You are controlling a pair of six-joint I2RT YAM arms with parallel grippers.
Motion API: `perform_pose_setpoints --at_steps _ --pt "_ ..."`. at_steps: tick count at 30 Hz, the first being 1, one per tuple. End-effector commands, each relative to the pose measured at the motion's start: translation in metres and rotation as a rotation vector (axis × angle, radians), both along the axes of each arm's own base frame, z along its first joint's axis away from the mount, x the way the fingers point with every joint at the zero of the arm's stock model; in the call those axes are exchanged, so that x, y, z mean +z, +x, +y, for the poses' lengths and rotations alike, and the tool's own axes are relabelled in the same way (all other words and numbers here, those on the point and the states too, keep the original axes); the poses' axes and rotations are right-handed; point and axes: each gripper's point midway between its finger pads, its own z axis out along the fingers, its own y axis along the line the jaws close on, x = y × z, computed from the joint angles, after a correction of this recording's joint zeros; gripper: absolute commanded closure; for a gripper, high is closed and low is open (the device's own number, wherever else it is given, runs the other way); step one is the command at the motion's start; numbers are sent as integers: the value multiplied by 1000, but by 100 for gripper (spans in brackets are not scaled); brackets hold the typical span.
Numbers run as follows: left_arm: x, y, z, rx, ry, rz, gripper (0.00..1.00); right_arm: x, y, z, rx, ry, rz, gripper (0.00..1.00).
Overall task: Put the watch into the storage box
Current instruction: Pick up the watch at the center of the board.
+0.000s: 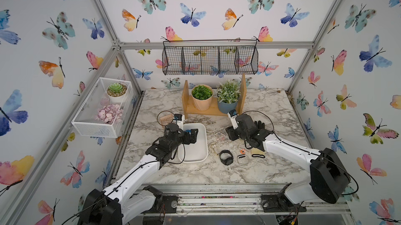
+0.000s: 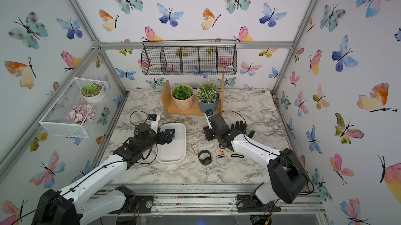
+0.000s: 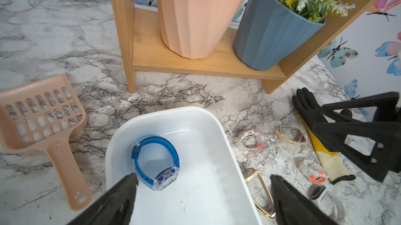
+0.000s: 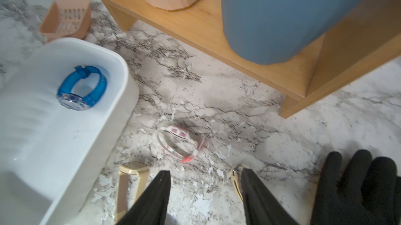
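Black watch (image 1: 226, 157) lies on surface (image 1: 260, 169) near storage box (image 1: 196, 151), untouched. Blue watch (image 3: 166, 177) already in box. Left hand (image 3: 204, 178) released over box; right hand (image 4: 206, 174) released, empty. Grasp and placing remain.

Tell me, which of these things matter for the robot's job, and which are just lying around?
For the job:
white storage box
black watch, lying outside it
blue watch, already in the box

Just lying about:
black glove
peach scoop
peach pot
blue pot
wooden stand
pink-and-white watch
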Motion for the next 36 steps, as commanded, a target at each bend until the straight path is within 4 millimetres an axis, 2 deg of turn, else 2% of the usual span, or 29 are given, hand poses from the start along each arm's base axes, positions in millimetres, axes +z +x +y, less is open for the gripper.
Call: perform_pose_setpoints --at_steps 1,10,17,23,33,36 --pt "3 -2 -12 -52 -15 -20 1 -24 -8 -8 4 -48 74 43" --pt "-10 -3 -16 -64 -3 -1 1 -64 1 16 60 -47 154 45" --pt "-12 0 -16 -62 10 1 1 -85 10 32 89 -37 186 47" --pt "-11 1 -15 -56 18 -5 2 -81 17 38 97 2 176 48" --pt "-12 2 -14 -50 28 -4 1 -99 24 40 94 -9 200 50" --pt "-13 2 -14 -49 26 -3 2 -106 25 40 96 -20 209 54"
